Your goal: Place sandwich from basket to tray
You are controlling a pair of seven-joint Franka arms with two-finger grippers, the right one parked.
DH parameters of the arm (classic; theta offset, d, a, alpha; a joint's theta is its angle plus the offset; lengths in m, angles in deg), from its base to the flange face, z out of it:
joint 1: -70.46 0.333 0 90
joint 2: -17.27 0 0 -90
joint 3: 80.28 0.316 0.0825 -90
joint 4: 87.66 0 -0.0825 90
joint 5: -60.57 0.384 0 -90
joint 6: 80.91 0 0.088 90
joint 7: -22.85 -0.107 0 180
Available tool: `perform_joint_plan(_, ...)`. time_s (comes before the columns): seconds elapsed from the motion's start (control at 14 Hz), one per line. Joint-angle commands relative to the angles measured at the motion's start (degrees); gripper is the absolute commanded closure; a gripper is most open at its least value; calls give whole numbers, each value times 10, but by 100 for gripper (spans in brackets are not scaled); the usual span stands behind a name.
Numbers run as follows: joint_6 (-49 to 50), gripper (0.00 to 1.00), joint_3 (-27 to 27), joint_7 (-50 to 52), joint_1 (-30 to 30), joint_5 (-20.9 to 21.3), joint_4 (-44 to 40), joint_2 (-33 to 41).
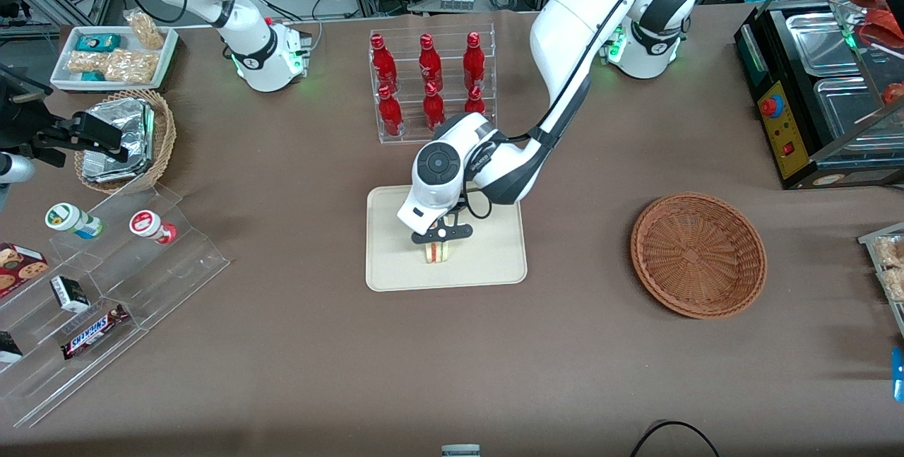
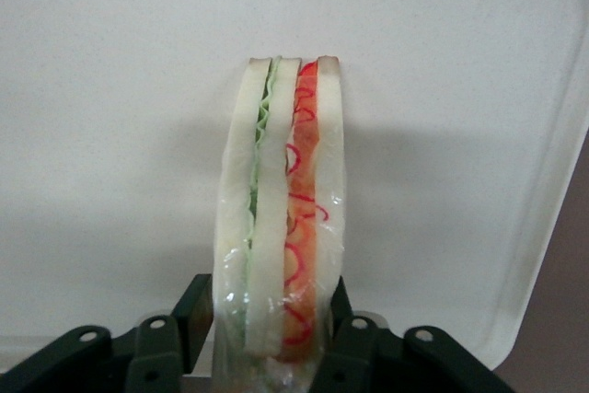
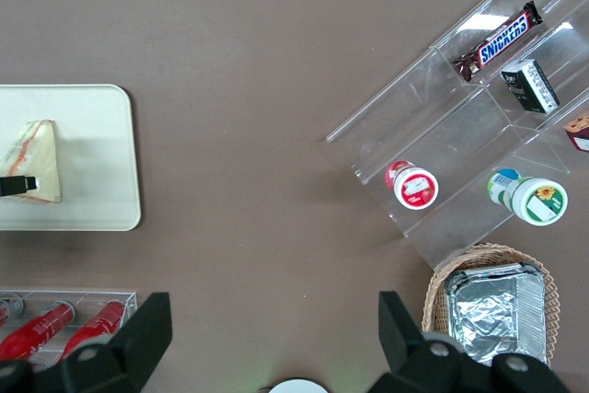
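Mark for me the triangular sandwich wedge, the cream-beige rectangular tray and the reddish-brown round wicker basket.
Triangular sandwich wedge [image 2: 276, 200], left wrist view, on its middle bread slice; the tool [image 2: 267, 342] is shut on it.
Cream-beige rectangular tray [image 1: 494, 259], front view, on bare floor beside the sandwich.
Reddish-brown round wicker basket [image 1: 696, 252], front view, on its woven bottom.

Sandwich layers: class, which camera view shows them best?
The left wrist view: the sandwich, held between the end effector's fingers, shows its green and red filling. The front view shows a sliver; the right wrist view its triangular side on the tray.

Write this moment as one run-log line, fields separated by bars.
pincer: shut on sandwich | sandwich: over tray | basket: empty
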Motion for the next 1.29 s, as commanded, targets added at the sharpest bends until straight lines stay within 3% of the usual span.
perform_joint_plan(0.0, 47, 0, 6, 6, -3, 0, -11, 32)
perform_joint_plan(0.29, 138, 0, 13, 5, 17, 2, 0, 115)
perform_joint_plan(0.43, 205, 0, 50, 32, 21, -8, 10, 147)
perform_joint_plan(0.57, 221, 0, 54, 12, 43, -5, 77, 198)
perform_joint_plan(1.0, 234, 0, 56, -198, 171, 4, 258, 359)
perform_joint_plan(1.21, 302, 0, 55, -328, 239, 48, 286, 428)
